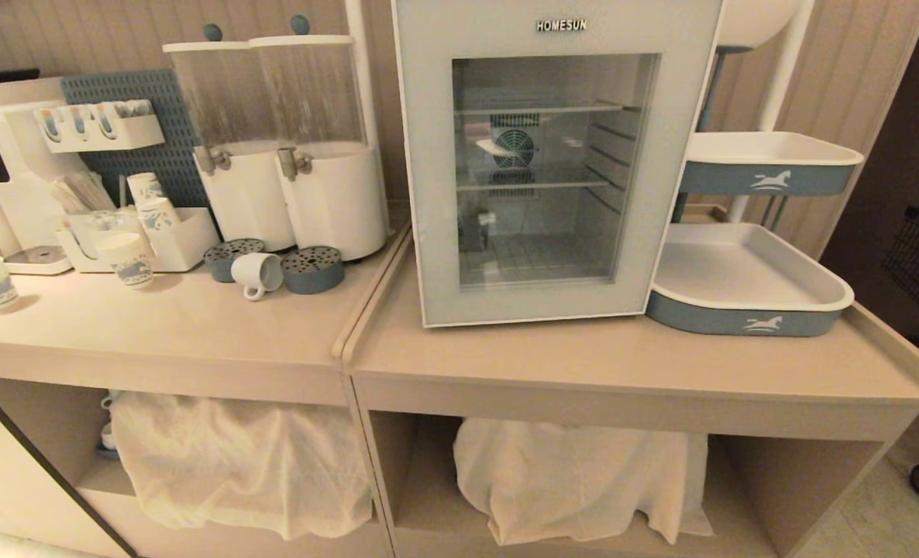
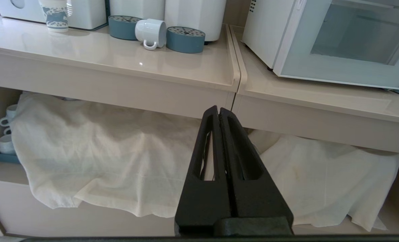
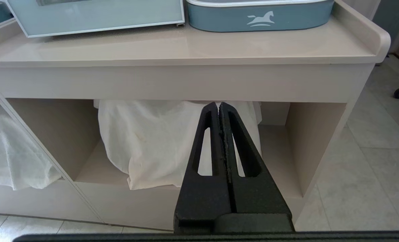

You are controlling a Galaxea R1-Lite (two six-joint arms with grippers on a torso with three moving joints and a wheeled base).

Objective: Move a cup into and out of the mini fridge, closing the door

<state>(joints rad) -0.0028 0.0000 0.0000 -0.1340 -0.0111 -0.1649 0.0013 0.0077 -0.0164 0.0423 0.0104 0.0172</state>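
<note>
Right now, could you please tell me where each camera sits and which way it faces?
Head: high, looking down at the closed mini fridge and the cup lying on its side; no arm shows.
Left wrist: low before the counter, facing it; shut left gripper.
Right wrist: low, facing the shelf cloth; shut right gripper.
Shared: head and left wrist both show the cup.

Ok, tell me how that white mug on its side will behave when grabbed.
The cup lies on its side, so a nudge may roll it until the handle stops it. It looks like glazed ceramic: probably rigid, slippery, and breakable if dropped.
</note>
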